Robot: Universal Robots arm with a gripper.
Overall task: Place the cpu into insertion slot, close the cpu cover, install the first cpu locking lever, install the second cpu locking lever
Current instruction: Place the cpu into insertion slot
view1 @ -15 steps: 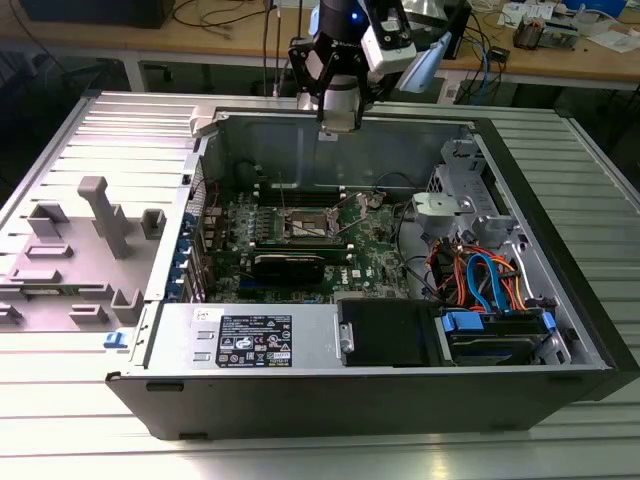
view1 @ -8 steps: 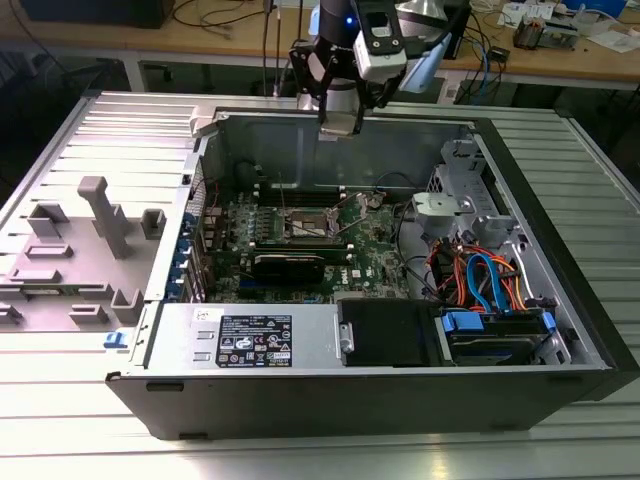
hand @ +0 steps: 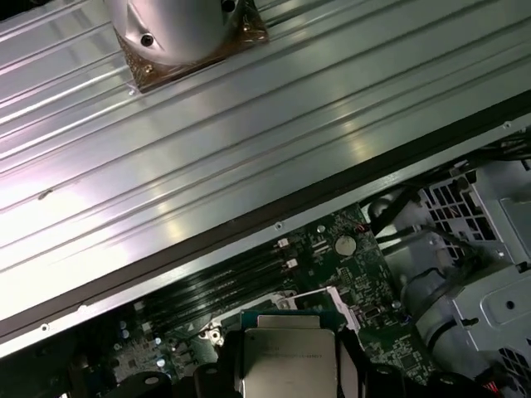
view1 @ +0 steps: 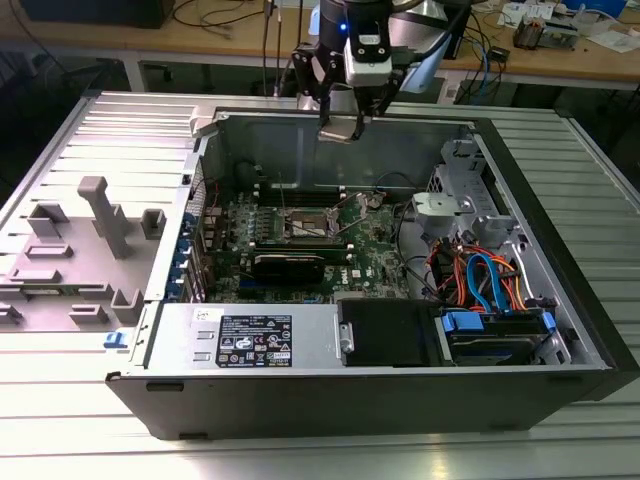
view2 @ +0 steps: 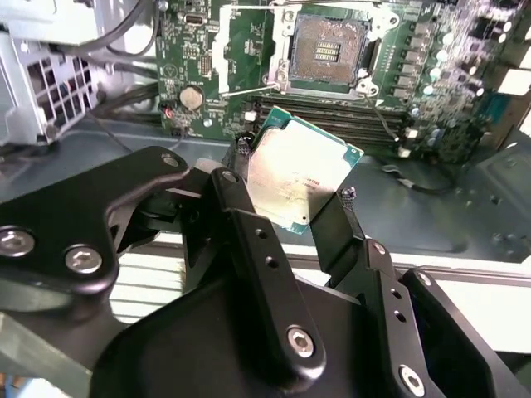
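Setting: ribbed silver metal table (view1: 60, 400), with a wooden workbench (view1: 200, 45) carrying loose cables behind it

On the table: open computer case (view1: 350, 400) lying on its side, interior facing up; grey plastic fixtures (view1: 105, 215) beside it toward the exterior view's left

Inside the case: green motherboard (view1: 370, 240); labelled power supply (view1: 250, 340) along the near wall; blue and orange cables (view1: 490, 285) toward the exterior view's right

Tool: gripper (view2: 294, 170), black, two-fingered, hanging over the far edge of the case in the exterior view, clear of the board. It is clenched on the cpu, with one of its fingers (view2: 249, 236) against each of two opposite edges

Item: the cpu (view2: 303, 166), a flat square with a silver-grey top and green rim, carried in the air and tilted, touching nothing but the fingers

Item: the insertion slot (view2: 328, 51), set in the motherboard, dark centre exposed inside a silvery rim, well apart from the cpu. A round coin cell (view2: 192, 97) sits near it, and long black memory slots (view2: 332, 112) run between socket and chip in the second wrist view
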